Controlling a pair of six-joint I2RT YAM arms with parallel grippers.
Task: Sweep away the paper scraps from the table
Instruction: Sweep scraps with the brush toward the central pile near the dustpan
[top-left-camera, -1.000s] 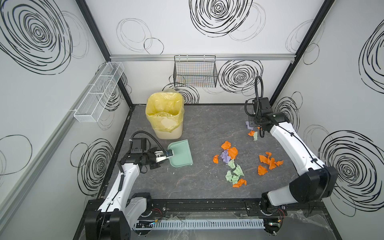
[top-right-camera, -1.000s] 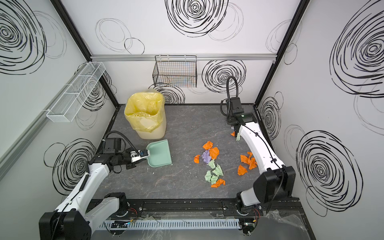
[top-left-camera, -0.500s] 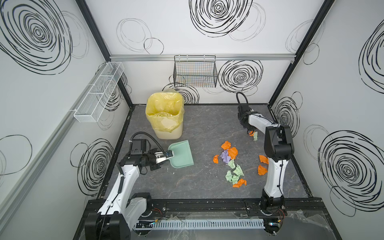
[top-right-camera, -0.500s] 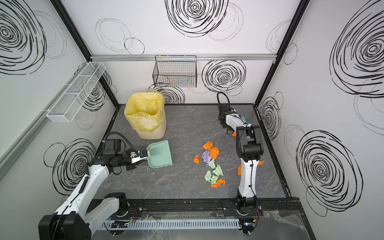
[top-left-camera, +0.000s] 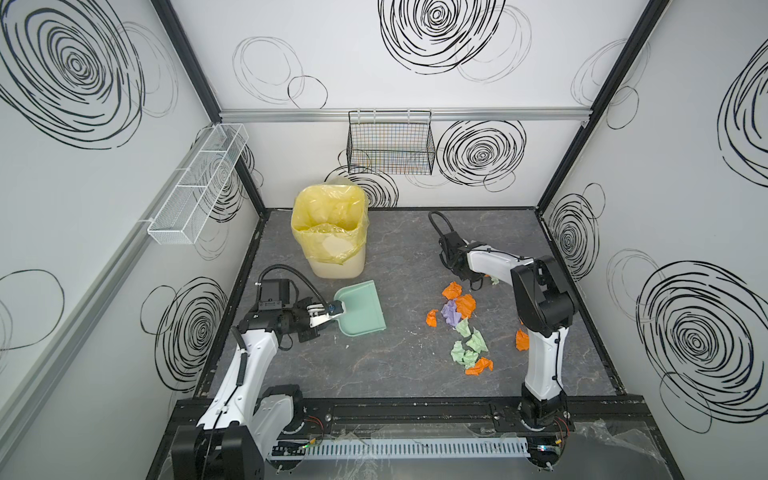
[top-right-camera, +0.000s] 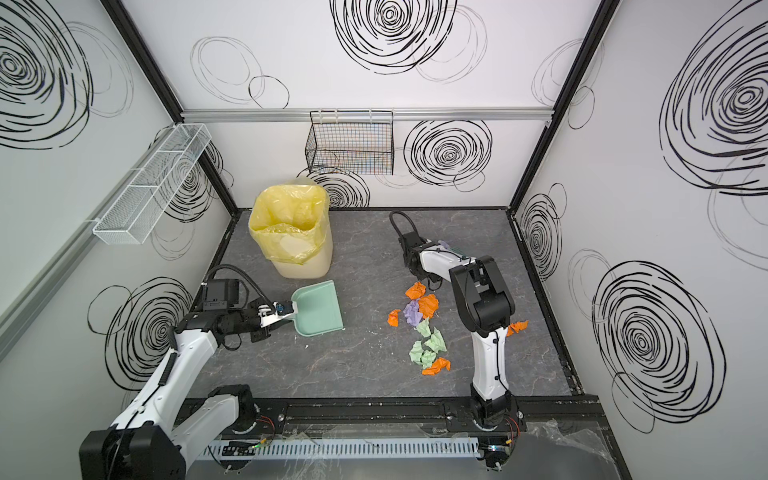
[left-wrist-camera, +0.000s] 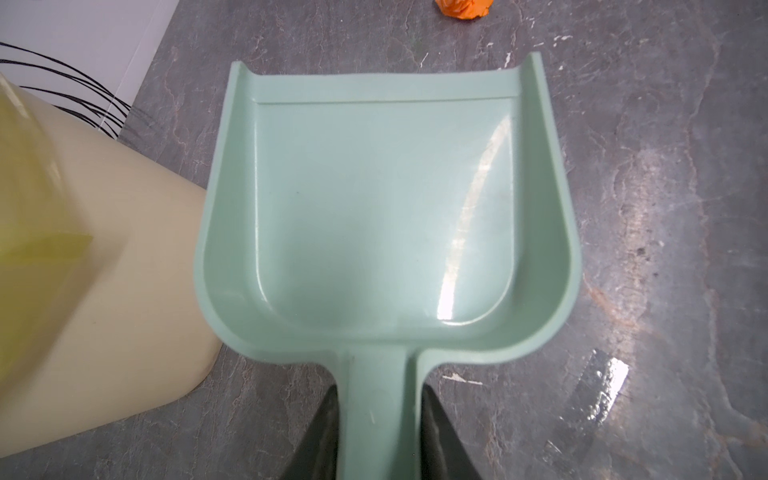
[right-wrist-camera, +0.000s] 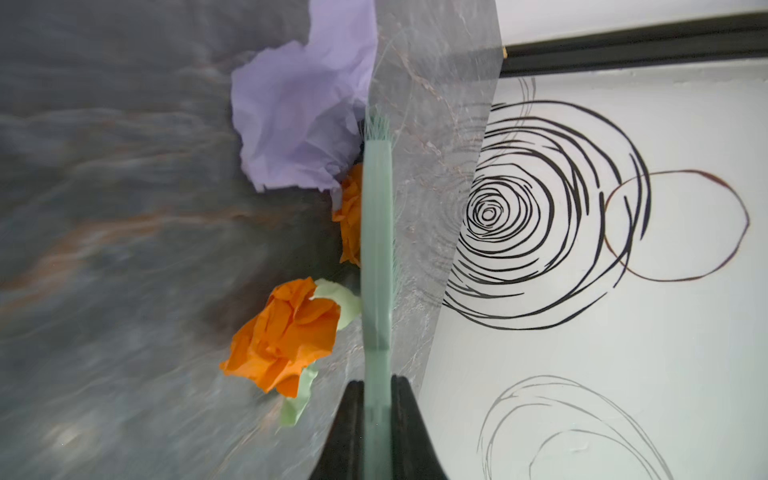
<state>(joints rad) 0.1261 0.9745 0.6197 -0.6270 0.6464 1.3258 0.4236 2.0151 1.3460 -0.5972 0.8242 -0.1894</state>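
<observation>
The paper scraps (top-left-camera: 461, 320) (top-right-camera: 424, 324) lie in an orange, lilac and pale green cluster right of the table's (top-left-camera: 395, 374) middle. One orange scrap (top-left-camera: 521, 338) sits behind the right arm's post. My left gripper (left-wrist-camera: 378, 399) (top-left-camera: 330, 311) is shut on the handle of the teal dustpan (left-wrist-camera: 386, 208) (top-left-camera: 361, 309), which lies flat and holds nothing. My right gripper (right-wrist-camera: 377, 386) is shut on a teal brush (right-wrist-camera: 376, 249), seen edge-on. A lilac scrap (right-wrist-camera: 299, 124), two orange scraps (right-wrist-camera: 286, 332) and a pale green one (right-wrist-camera: 345, 303) sit against the brush. In both top views the right forearm hides this gripper.
A cream bin with a yellow liner (top-left-camera: 330, 232) (top-right-camera: 291, 232) stands at the back left, just behind the dustpan. A black wire basket (top-left-camera: 390, 145) hangs on the back wall and a white mesh rack (top-left-camera: 195, 187) on the left wall. Another orange scrap (left-wrist-camera: 463, 6) lies beyond the dustpan's lip.
The right arm has folded upright, and its wrist has swung from the back right corner leftward toward the table's middle with the brush. The left arm and dustpan have stayed put.
</observation>
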